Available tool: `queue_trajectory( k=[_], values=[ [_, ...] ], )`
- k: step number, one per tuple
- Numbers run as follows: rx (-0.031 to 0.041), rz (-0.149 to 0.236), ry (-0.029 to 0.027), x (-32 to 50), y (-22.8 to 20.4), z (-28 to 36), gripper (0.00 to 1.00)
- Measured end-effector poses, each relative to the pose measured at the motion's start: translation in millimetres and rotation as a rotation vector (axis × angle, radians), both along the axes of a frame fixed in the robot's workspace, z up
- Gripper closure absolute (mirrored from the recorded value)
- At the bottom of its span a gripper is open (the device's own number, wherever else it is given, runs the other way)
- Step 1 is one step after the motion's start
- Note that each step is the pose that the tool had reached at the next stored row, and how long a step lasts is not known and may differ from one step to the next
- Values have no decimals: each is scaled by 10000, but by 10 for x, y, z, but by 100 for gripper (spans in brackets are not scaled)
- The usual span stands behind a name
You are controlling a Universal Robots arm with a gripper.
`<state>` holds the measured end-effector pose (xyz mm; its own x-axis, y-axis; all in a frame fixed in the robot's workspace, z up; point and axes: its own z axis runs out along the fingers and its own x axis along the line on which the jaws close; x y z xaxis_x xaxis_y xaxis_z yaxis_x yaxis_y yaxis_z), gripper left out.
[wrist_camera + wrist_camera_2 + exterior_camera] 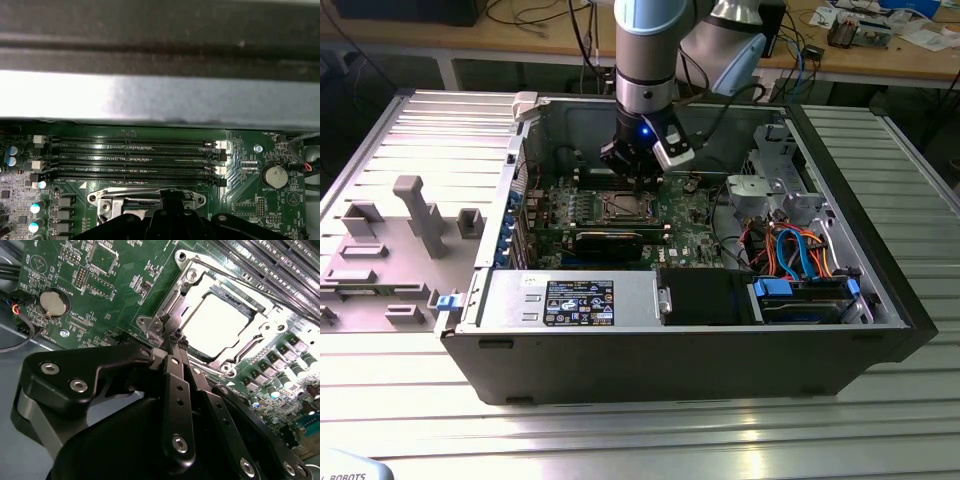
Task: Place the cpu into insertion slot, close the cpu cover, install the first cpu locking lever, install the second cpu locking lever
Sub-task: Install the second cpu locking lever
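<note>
I have the gripper down inside the open computer case, its fingers clenched together with nothing between them — the tips rest at the edge of the cpu cover, touching or all but touching the metal frame there. Just beyond the tips the cpu lies flat in the insertion slot, its pale top showing through the window of the cover, which is folded down over it. In the first wrist view the memory slots run just past the socket, and a coin battery sits off to one side of the gripper.
</note>
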<state>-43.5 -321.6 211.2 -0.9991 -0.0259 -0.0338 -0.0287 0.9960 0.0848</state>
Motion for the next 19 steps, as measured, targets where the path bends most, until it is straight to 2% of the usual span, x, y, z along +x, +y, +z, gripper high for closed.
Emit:
queue_trajectory(
  k=[3, 6, 8, 10, 11, 14, 16, 19],
  values=[
    [-5, 0, 0, 0, -42, 0, 89],
    [-6, 0, 3, 0, -49, 28, 89],
    [-6, 0, 5, 0, -49, 84, 89],
    [-11, -1, 13, 0, -49, 197, 89],
    [-12, 0, 13, 0, -49, 227, 89],
    [-14, 0, 14, 0, -51, 235, 89],
    [-17, -1, 15, 0, -78, 235, 89],
    [-21, -2, 14, 0, -81, 234, 89]
  ],
)
